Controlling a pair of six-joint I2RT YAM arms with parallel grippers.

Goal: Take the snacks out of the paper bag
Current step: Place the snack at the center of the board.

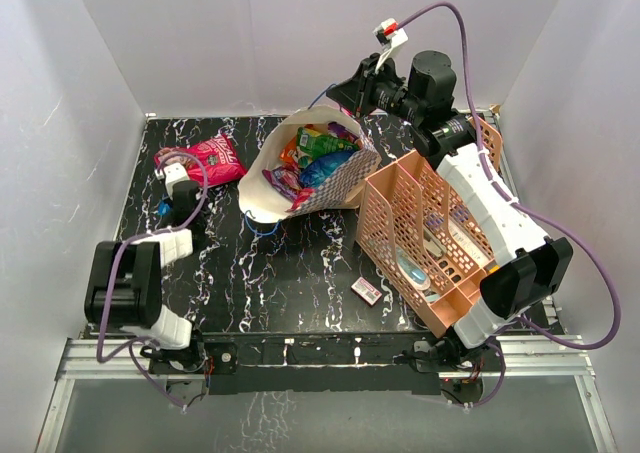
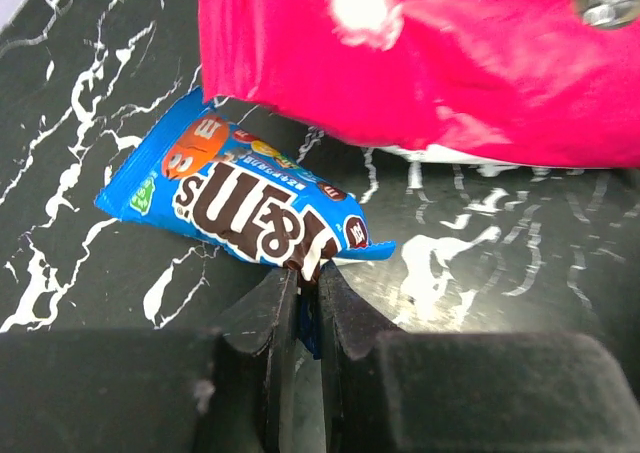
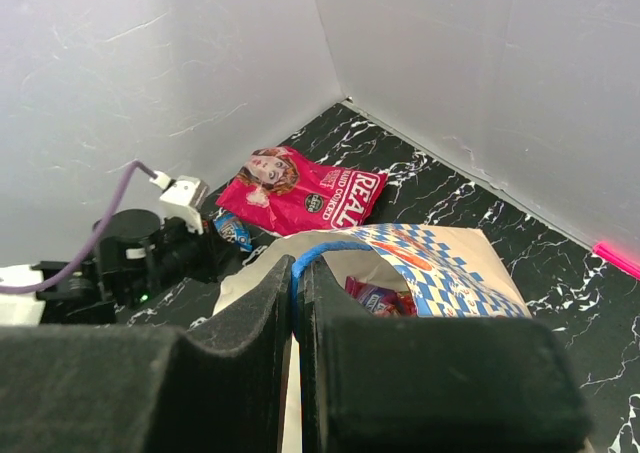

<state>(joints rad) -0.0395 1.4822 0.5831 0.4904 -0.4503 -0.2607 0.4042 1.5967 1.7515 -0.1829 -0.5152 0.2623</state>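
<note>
Plain white walls [image 1: 200,43] close in a black marble-patterned table [image 1: 300,263] veined with white. At its far left the left gripper [image 2: 308,278] has its fingers drawn narrow, pinching the near corner of a small blue glossy candy packet [image 2: 240,198]. The packet is held at a tilt just off the table. Its long axis runs away from the fingertips toward the left of the wrist view, and its upper edge is in plain view beside a pink-red glossy snack bag [image 2: 450,63].

The blue-and-white checkered paper bag [image 1: 345,178] stands tilted mid-table, just beside a peach perforated plastic rack [image 1: 395,203]. Its mouth leans toward the left arm, with green, orange, blue and purple packets [image 1: 318,153] inside. The right gripper [image 3: 300,265] is clamped on the blue cord handle [image 3: 335,245] at the bag's far rim, propping it open. By my reading the right gripper sits nearer the open mouth, which lies off to the left gripper's right.
</note>
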